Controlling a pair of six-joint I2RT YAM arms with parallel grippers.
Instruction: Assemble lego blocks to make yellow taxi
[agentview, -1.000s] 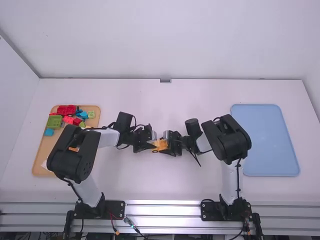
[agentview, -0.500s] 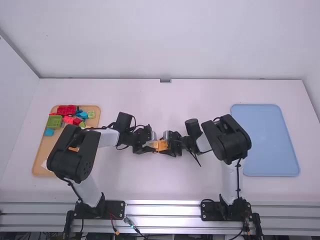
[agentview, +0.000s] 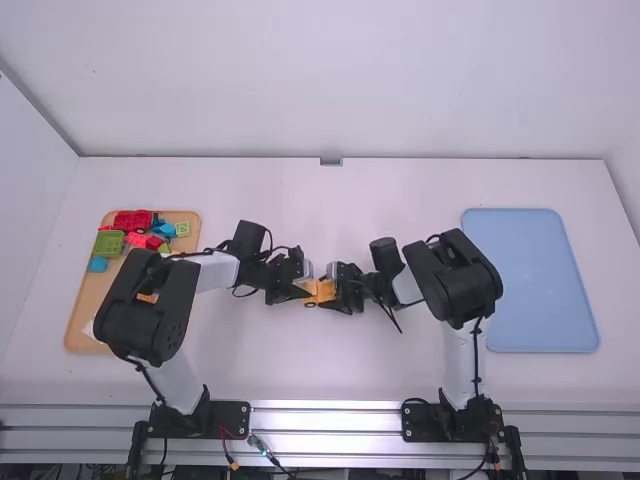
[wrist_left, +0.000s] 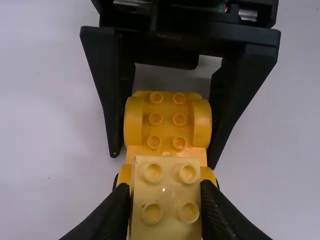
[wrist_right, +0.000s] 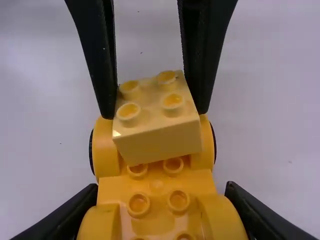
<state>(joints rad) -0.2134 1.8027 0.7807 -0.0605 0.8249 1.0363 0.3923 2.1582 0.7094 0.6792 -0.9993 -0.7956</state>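
Note:
Mid-table in the high view, my left gripper (agentview: 299, 288) and right gripper (agentview: 338, 290) face each other across an orange-yellow car base (agentview: 321, 290). A pale yellow brick (wrist_left: 167, 196) with several studs is between the fingers of my left gripper (wrist_left: 165, 205), which is part open around it. In the right wrist view the brick (wrist_right: 156, 120) sits tilted over the far end of the car base (wrist_right: 157, 189), covering part of it; whether they touch is unclear. My right gripper (wrist_right: 161, 215) is shut on the rounded near end of the base.
An orange-tan tray (agentview: 84, 310) at the left holds red, green and blue pieces, such as a green block (agentview: 109, 243) and a red one (agentview: 132, 221). The left arm reaches over this tray. A blue tray (agentview: 530, 280) lies at the right.
The left gripper and its wrist have shifted slightly, and more of the car base's left end shows than half a second ago. The right arm has stayed still.

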